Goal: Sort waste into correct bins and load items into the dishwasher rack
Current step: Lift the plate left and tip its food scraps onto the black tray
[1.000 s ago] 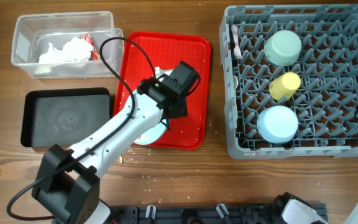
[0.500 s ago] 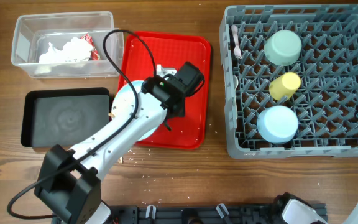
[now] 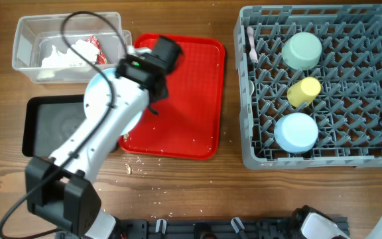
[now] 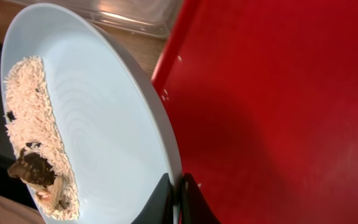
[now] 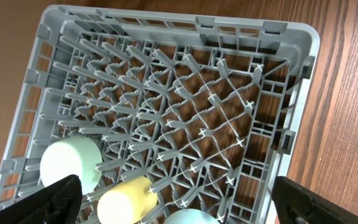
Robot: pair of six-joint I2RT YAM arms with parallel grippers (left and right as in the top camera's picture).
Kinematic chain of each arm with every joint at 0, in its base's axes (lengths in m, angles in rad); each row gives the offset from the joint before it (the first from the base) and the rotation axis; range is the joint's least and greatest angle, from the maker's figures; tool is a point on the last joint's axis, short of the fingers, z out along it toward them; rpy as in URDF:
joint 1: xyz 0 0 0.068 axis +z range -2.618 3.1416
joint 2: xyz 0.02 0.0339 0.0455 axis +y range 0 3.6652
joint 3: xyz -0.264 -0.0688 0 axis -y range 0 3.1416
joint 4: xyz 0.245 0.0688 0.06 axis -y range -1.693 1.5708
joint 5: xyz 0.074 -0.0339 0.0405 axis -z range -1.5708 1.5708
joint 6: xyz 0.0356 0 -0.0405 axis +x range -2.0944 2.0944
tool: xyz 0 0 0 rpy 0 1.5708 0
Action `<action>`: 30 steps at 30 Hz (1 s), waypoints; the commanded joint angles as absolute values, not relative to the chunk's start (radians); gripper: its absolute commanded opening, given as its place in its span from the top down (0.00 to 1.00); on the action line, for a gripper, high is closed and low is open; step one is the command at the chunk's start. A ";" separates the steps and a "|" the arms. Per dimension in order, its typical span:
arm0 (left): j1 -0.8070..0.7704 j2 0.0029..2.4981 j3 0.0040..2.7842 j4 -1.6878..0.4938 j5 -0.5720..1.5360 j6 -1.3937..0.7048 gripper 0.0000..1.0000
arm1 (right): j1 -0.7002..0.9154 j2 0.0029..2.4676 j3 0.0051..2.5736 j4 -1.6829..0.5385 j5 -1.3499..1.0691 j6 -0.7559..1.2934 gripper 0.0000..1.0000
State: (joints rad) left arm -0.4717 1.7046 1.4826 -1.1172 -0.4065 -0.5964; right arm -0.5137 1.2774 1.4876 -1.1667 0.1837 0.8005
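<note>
My left gripper (image 4: pixel 176 200) is shut on the rim of the light blue plate (image 4: pixel 98 130), which is tilted and carries rice and brown scraps (image 4: pixel 36 155). In the overhead view the plate (image 3: pixel 97 96) hangs over the left edge of the red tray (image 3: pixel 188 93) and the black tray (image 3: pixel 52 123). The clear tub (image 3: pixel 25 40) holds the white napkin (image 3: pixel 68 54) and the red-and-white wrapper (image 3: pixel 93 45). The grey rack (image 3: pixel 257 143) holds the pale green bowl (image 3: pixel 302 50), yellow cup (image 3: pixel 304 91), light blue bowl (image 3: pixel 296 132) and a white utensil (image 3: pixel 251 41). My right gripper (image 5: pixel 185 202) is open above the rack (image 5: pixel 291 118).
Crumbs (image 3: pixel 128 168) lie on the wooden table in front of the red tray, and a few on the tray itself. The black tray stands just left of the red tray, the clear tub behind it. The left arm's cable loops over the tub.
My left gripper has carried the plate from the front middle of the red tray to the left and back, to the tray's left edge beside the black tray. The right arm has not moved.
</note>
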 commanded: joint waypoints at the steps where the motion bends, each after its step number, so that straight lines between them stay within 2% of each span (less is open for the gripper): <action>1: -0.293 1.705 1.503 -1.070 -0.234 -0.579 0.96 | -0.517 1.287 1.497 -1.164 0.182 0.814 0.00; 9: 0.076 1.604 1.503 -1.015 0.125 -0.515 0.96 | -0.517 1.287 1.497 -1.164 0.182 0.814 0.00; 17: 0.484 1.580 1.503 -0.993 0.744 -0.395 0.96 | -0.517 1.287 1.497 -1.164 0.182 0.814 0.00; 26: 0.741 1.582 1.503 -1.093 1.173 -0.215 0.96 | -0.517 1.287 1.497 -1.164 0.182 0.814 0.00; 30: 0.780 1.585 1.503 -1.133 1.182 -0.171 0.96 | -0.517 1.287 1.497 -1.164 0.182 0.814 0.00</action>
State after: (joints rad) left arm 0.7528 1.5970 1.4860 -1.1259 1.0950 -0.2504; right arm -0.5137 1.2793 1.4876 -1.1664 0.1837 0.8005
